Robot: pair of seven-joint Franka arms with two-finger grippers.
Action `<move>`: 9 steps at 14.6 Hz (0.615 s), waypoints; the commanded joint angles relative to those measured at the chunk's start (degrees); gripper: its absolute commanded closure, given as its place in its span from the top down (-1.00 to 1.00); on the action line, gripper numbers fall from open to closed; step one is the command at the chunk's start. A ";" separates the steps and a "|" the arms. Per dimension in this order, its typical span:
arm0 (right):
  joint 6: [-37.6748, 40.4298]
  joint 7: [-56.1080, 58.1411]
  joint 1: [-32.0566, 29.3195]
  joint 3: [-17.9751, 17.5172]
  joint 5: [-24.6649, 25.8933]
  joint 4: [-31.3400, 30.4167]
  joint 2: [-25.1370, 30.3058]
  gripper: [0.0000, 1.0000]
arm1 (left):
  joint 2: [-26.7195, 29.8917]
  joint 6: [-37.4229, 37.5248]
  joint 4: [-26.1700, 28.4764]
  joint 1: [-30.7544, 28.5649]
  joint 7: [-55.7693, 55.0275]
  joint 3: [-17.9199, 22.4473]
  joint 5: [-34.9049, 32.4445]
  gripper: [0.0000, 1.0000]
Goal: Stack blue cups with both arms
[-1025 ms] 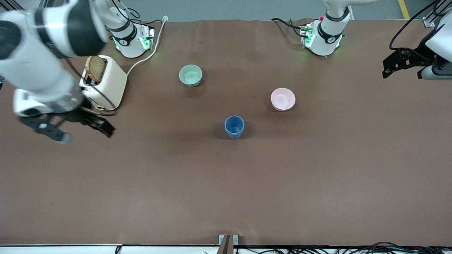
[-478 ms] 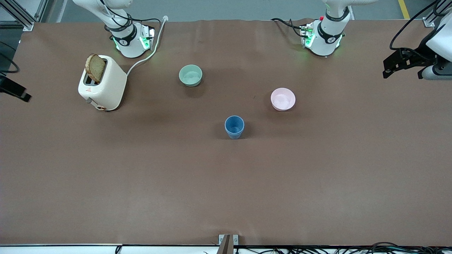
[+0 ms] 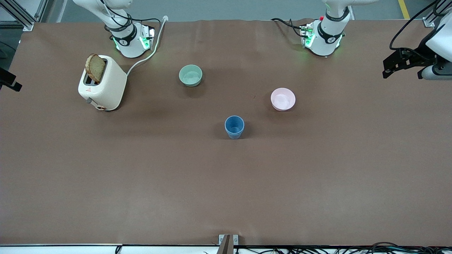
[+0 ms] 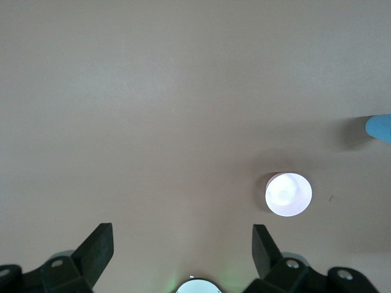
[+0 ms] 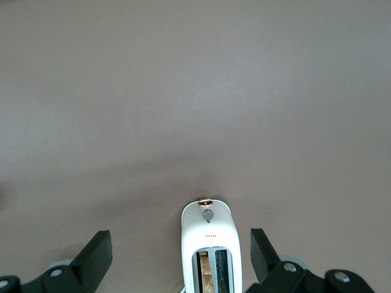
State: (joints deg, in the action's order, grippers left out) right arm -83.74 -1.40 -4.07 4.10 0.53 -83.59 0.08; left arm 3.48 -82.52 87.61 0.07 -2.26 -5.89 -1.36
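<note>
Jaws wide apart on left gripper (image 4: 181, 247), bare table (image 3: 226, 190) showing between fingers (image 4: 98, 247). Hanging high over the left arm's end of the table, at its edge, well apart from every object. Jaws likewise spread on right gripper (image 5: 181, 247), fingers (image 5: 96, 249) either side of toaster (image 5: 208, 241) seen far below. Held high at the right arm's end of the table, only a black corner of it visible at the front view's edge. Both arms waiting, neither touching anything.

Blue cups (image 3: 234, 127) upright near mid-table, nearer the front camera than both bowls. Seen as one tumbler shape with a faint second rim line just under the top rim, as of one nested in the other; not sure from this angle. Edge of the blue also caught in the left wrist view, near pink bowl (image 4: 288, 194).

Pink bowl toward the left arm's end, a little farther from the camera than the cups and apart from them. Green bowl (image 3: 190, 75) farther from the camera again, toward the right arm's end, well apart from both.

Cream toaster near the right arm's base, bread slice (image 3: 94, 67) standing tilted out of one slot. White cord (image 3: 144, 58) running from toaster up past that base.
</note>
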 commanded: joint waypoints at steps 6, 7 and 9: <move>-0.37 0.17 1.08 -0.76 0.00 -0.26 0.97 1.00 | -0.94 -0.10 -2.44 0.55 -1.86 0.00 1.18 1.00; -0.02 0.35 1.17 -0.76 0.09 -0.18 0.97 1.00 | -0.94 -0.02 -2.44 0.55 -3.79 -0.17 1.27 1.00; -0.19 0.35 1.35 -0.84 0.26 0.35 0.97 1.00 | -0.94 0.07 -2.44 0.37 -4.68 -1.14 1.36 1.00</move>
State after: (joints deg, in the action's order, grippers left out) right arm -83.98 -1.40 -3.02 3.40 0.51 -83.25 0.10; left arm 3.21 -82.90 86.64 0.37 -5.38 -6.35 -0.63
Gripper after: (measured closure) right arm 0.000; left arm 0.000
